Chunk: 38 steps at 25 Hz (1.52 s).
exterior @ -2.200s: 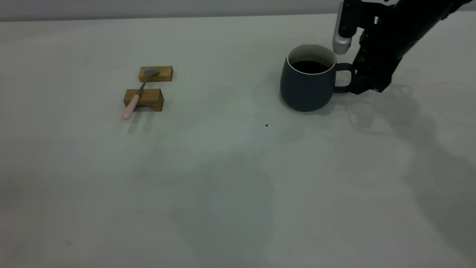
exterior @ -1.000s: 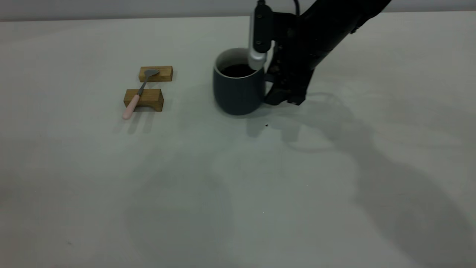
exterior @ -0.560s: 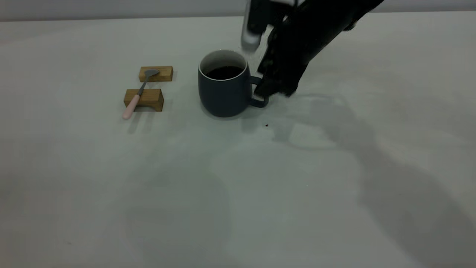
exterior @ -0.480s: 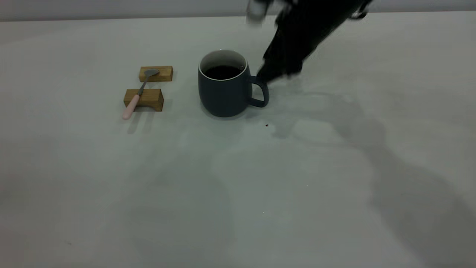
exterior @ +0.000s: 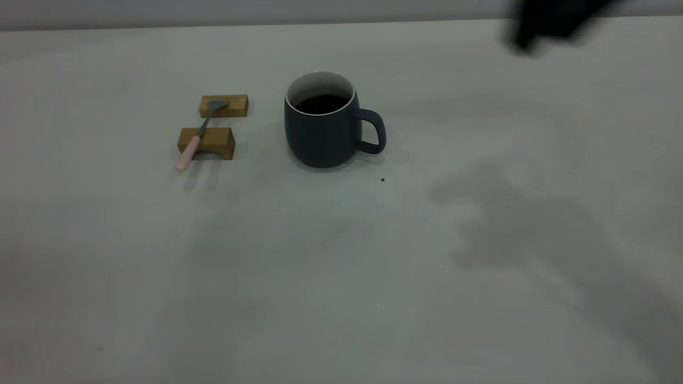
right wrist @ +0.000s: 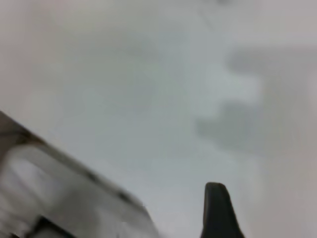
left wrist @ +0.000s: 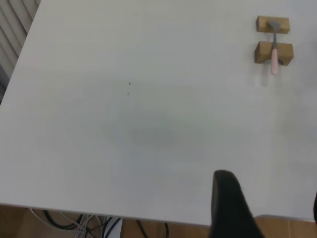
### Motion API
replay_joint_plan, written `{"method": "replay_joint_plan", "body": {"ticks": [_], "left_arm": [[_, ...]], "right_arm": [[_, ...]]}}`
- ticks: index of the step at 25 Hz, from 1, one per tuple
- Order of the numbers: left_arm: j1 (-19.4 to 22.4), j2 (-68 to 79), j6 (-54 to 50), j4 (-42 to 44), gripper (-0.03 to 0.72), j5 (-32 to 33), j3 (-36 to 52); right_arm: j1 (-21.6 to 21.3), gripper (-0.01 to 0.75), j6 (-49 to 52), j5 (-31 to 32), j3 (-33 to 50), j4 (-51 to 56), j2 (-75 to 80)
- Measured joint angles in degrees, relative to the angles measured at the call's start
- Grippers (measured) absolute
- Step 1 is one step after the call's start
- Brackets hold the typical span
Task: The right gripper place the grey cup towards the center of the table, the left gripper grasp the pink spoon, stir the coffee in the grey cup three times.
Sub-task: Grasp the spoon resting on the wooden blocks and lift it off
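The grey cup (exterior: 324, 133) stands upright near the middle of the table (exterior: 341, 256), its handle to the right, with dark coffee (exterior: 320, 103) inside. Left of it the pink spoon (exterior: 194, 140) lies across two wooden blocks; the left wrist view shows the spoon (left wrist: 274, 49) far off. My right gripper (exterior: 536, 29) is a dark blur at the back right, high above the table and well away from the cup. One of its fingers (right wrist: 217, 210) shows with nothing beside it. My left gripper (left wrist: 271, 210) hangs open over the table's edge, empty.
Two tan wooden blocks (exterior: 224, 105) (exterior: 207, 143) carry the spoon. A tiny dark speck (exterior: 382, 180) lies just right of the cup. Cables (left wrist: 74, 223) hang below the table edge in the left wrist view.
The right gripper slid the cup leftward to the middle, let go of its handle, then rose and swung away to the back right. The cup now stands alone. Spoon and blocks are unmoved.
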Motion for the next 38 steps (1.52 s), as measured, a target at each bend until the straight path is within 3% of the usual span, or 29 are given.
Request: {"method": "replay_joint_plan", "body": {"ticks": [3, 8, 10, 14, 24, 38], "left_arm": [[0.0, 0.0, 0.0, 0.0, 0.476, 0.0, 0.0], [0.0, 0.0, 0.0, 0.0, 0.476, 0.0, 0.0], [0.0, 0.0, 0.0, 0.0, 0.476, 0.0, 0.0], [0.0, 0.0, 0.0, 0.0, 0.476, 0.0, 0.0], [0.0, 0.0, 0.0, 0.0, 0.476, 0.0, 0.0], [0.0, 0.0, 0.0, 0.0, 0.476, 0.0, 0.0]], "right_arm": [[-2.6, 0.520, 10.1, 5.2, 9.1, -8.1, -12.7], [-11.8, 0.520, 12.1, 10.4, 21.0, -11.5, -30.0], [-13.3, 0.520, 12.3, 10.7, 24.4, -11.6, -36.5], [-13.7, 0.520, 14.3, 13.0, 29.8, -12.2, -51.6], [-13.7, 0.520, 19.9, 15.9, 31.5, -16.8, -83.8], [-13.7, 0.520, 20.1, 16.5, 31.5, -16.5, -88.8]]}}
